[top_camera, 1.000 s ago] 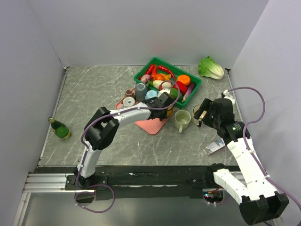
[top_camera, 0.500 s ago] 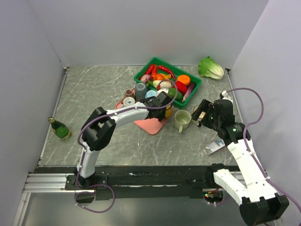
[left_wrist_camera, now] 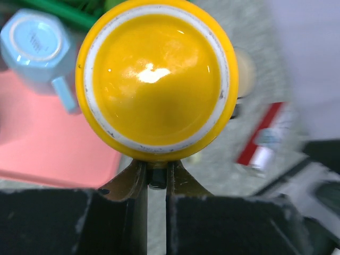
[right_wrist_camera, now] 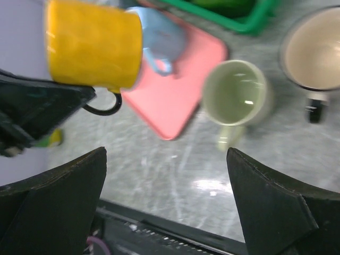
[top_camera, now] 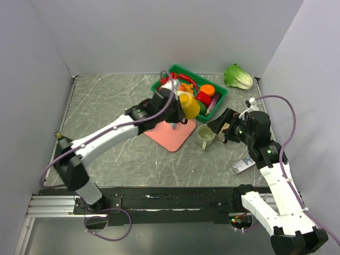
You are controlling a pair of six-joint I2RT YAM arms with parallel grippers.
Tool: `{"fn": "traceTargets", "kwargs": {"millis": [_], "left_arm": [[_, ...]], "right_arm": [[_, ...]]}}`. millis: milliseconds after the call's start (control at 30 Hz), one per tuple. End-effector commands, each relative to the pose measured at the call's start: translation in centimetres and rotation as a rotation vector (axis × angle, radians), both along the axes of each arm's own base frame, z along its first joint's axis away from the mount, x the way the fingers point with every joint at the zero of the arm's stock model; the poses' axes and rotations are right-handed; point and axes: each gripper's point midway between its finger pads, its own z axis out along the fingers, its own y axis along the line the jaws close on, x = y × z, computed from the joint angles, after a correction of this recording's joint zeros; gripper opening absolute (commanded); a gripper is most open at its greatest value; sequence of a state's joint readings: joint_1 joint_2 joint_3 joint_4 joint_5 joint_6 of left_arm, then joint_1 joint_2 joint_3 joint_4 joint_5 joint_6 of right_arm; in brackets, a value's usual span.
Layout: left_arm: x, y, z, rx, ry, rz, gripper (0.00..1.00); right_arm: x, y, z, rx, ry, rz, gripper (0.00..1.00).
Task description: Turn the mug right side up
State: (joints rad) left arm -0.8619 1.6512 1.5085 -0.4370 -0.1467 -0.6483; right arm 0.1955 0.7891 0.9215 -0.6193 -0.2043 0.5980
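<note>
With mug [top_camera: 188,105] aloft on its side over tray [top_camera: 175,139], left gripper [left_wrist_camera: 157,175] clamped on handle [right_wrist_camera: 102,112], right gripper [right_wrist_camera: 166,159] spread wide beside tray: pass mug in the air to right gripper, letting go with left only once right has hold.

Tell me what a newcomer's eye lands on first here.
The glossy yellow ceramic mug dominates: the left gripper holds it by its black handle in the air above the flat pink tray. Farther back sits a green plastic crate heaped with bright vegetables. To the right, the open right gripper hovers near an upright pale green mug.
</note>
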Motion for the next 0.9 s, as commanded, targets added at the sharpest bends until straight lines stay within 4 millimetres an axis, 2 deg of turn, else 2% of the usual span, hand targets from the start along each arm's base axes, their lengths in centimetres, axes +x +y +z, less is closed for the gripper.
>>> {"fn": "traceTargets", "kwargs": {"millis": [0, 67, 100, 167, 233, 300, 333, 433, 533, 667, 867], "left_arm": [[-1.1, -0.2, 11.3, -0.339, -0.159, -0.088, 0.01], [-2.3, 0.2, 15.0, -0.445, -0.213, -0.133, 0.01], [-2.7, 0.4, 15.8, -0.468, -0.224, -0.147, 0.01], [-4.3, 0.6, 18.7, -0.539, -0.27, -0.208, 0.01], [-6.0, 1.0, 20.7, -0.598, -0.294, -0.261, 0.01], [-7.2, 1.3, 22.7, -0.66, -0.341, -0.309, 0.01], [-8.2, 1.7, 23.9, -0.695, -0.358, -0.332, 0.01], [-10.5, 2.2, 26.2, -0.787, -0.399, -0.416, 0.01], [-12.4, 2.6, 27.8, -0.851, -0.439, -0.495, 0.01], [-13.8, 2.8, 28.6, -0.872, -0.468, -0.564, 0.01], [-15.0, 2.9, 28.9, -0.912, -0.474, -0.622, 0.01]], "right_arm": [[-0.5, 3.0, 7.1, 0.152, -0.224, 0.154, 1.0], [-1.4, 4.3, 8.7, 0.218, -0.27, 0.231, 1.0], [-1.4, 4.9, 10.5, 0.25, -0.343, 0.268, 0.99], [-2.6, 6.4, 11.6, 0.339, -0.361, 0.366, 0.98], [-3.3, 7.5, 13.8, 0.401, -0.446, 0.456, 0.96], [-4.3, 8.5, 15.1, 0.467, -0.466, 0.541, 0.94], [-4.8, 8.8, 16.3, 0.475, -0.514, 0.571, 0.94], [-5.5, 9.8, 17.8, 0.445, -0.568, 0.625, 0.94], [-6.4, 11.0, 18.9, 0.444, -0.6, 0.671, 0.94], [-7.9, 11.9, 21.0, 0.503, -0.683, 0.739, 0.94], [-8.1, 11.6, 22.6, 0.524, -0.74, 0.71, 0.92]]}}
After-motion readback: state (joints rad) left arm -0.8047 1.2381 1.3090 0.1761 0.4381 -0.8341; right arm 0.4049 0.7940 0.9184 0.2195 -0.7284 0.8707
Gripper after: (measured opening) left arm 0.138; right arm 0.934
